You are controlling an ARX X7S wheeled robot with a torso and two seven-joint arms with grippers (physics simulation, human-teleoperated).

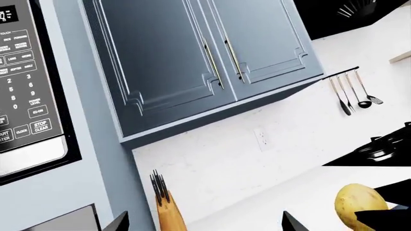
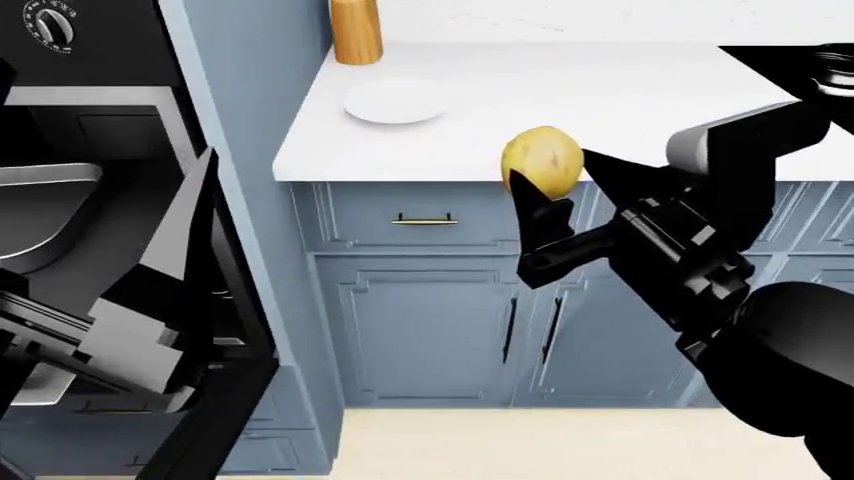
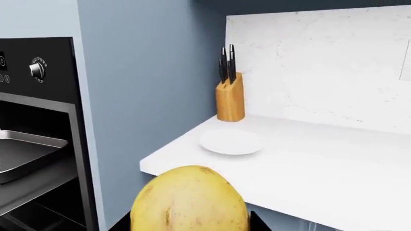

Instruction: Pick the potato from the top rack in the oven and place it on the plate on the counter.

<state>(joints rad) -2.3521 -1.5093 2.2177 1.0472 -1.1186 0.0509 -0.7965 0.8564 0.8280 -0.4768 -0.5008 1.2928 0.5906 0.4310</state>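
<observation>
The yellow-tan potato (image 2: pixel 541 150) hangs in the air in front of the counter (image 2: pixel 627 100) edge, with my right gripper (image 2: pixel 554 172) shut on it. In the right wrist view the potato (image 3: pixel 189 202) fills the space between the black fingertips. The white plate (image 2: pixel 394 101) lies on the counter to the left and further back, also seen as the plate (image 3: pixel 230 142) near the knife block. The oven (image 2: pixel 80 150) stands open at the left; its top rack is not clearly visible. My left gripper (image 1: pixel 205 226) is open and holds nothing.
A wooden knife block (image 2: pixel 356 30) stands behind the plate. The open oven door (image 2: pixel 200 300) juts out at the left, with a grey baking tray (image 3: pixel 22 151) inside the cavity. A black cooktop (image 2: pixel 814 70) borders the counter's right. Blue-grey cabinets (image 2: pixel 441 300) lie below.
</observation>
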